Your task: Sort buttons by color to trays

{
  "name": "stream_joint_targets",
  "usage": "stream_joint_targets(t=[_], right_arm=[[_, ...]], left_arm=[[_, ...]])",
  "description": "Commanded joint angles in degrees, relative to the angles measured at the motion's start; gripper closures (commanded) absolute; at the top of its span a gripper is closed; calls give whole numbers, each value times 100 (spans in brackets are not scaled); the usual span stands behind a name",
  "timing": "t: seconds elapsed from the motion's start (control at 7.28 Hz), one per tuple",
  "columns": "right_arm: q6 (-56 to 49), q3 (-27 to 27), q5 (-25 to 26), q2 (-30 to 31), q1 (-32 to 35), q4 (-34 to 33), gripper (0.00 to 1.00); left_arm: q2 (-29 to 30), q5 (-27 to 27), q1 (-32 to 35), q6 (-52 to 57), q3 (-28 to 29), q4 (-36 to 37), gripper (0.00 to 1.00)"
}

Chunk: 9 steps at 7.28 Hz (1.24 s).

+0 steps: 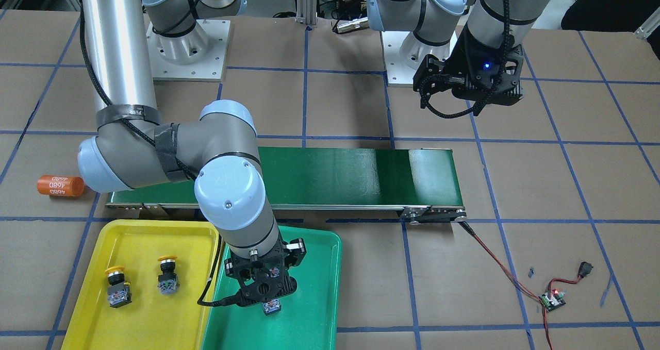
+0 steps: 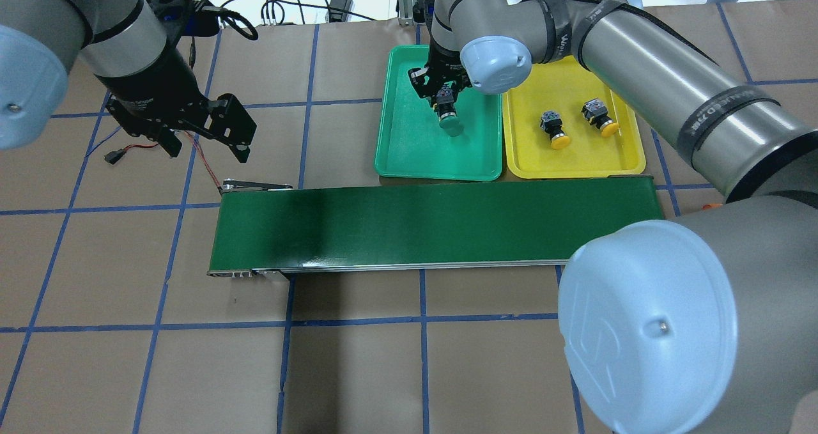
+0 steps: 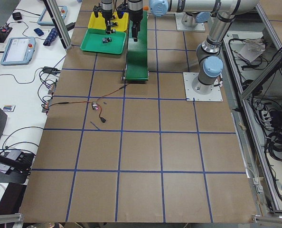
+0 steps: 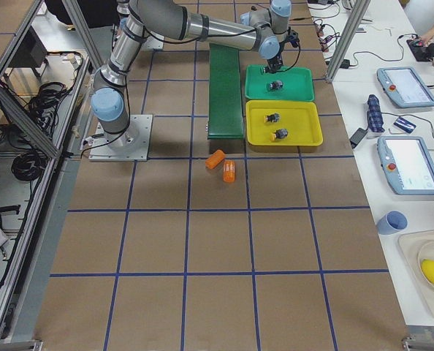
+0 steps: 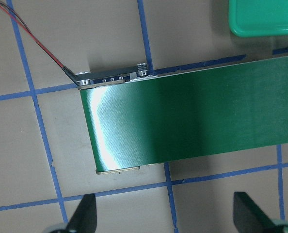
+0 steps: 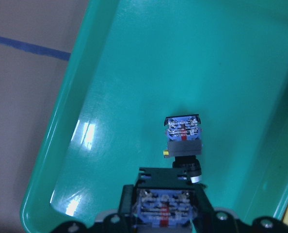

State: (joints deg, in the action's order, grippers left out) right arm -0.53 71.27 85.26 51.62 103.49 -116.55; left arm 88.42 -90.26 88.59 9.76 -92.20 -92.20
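Held button (image 6: 164,208), clamped in the right gripper (image 6: 164,214), and loose button (image 6: 184,141) on the green tray (image 6: 124,73): wrist shows both, overhead one.

A green button (image 6: 183,138) lies in the green tray (image 6: 110,97) just ahead of the right hand (image 6: 164,213), bare floor either side.

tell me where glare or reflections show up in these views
Left wrist view: a bright white glare band runs across the conveyor belt near its end. Right wrist view: small shiny patches on the green tray by its rim, left of the button held in the right gripper. Front-facing view: a paler sheen stripe crosses the belt toward one end.
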Motion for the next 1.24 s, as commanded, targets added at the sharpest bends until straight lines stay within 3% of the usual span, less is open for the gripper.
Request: stream_joint_targets(t=[0.0, 0.27, 0.41, 0.55, 0.69, 0.82, 1.1], right_arm=[[167, -184, -53, -301, 84, -69, 100], [280, -184, -53, -547, 171, -402, 98], [368, -175, -44, -592, 268, -491, 79], [395, -158, -27, -592, 286, -631, 28], [387, -131, 34, -549, 286, -850, 9], [378, -140, 35, -461, 278, -843, 2], [343, -114, 44, -111, 251, -704, 0]], left_arm=[[-1, 0, 0, 9, 0, 0, 0], [-1, 0, 0, 9, -8, 0, 0], [-1, 0, 0, 0, 0, 0, 0], [-1, 0, 0, 0, 0, 0, 0], [-1, 0, 0, 0, 0, 0, 0], [-1, 0, 0, 0, 0, 9, 0], [-1, 0, 0, 0, 0, 9, 0]])
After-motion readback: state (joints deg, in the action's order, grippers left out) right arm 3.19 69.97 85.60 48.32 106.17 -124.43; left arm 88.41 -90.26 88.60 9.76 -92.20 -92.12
